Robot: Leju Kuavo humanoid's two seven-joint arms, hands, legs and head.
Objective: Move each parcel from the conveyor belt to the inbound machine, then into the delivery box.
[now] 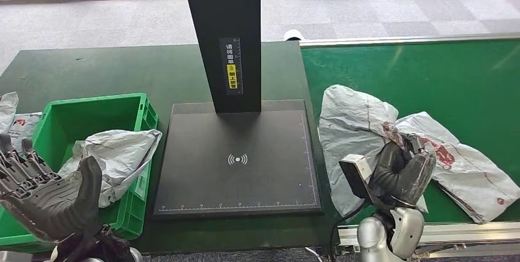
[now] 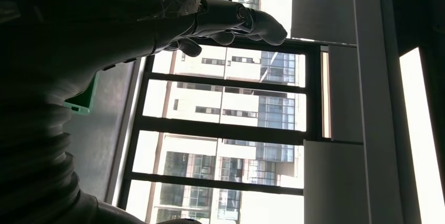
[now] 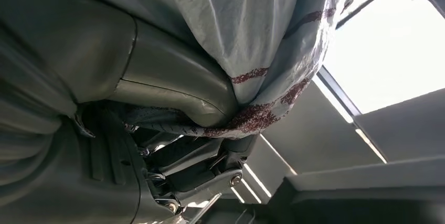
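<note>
Right hand taking a parcel off the belt, scanner plate waiting beside it.

From the head view, the right hand is closed on a grey parcel lying on the green conveyor belt, with a second parcel touching it; I judge the pick-up is in hand, and next comes a lift over the belt's left edge onto the black scanner plate, keeping off its upright post. The left hand hovers, fingers apart and empty, by the green box, where one bagged parcel drapes over the rim. The left wrist view shows that hand against windows, nothing in it. In the right wrist view, the fingers pinch the bag's fold.
</note>
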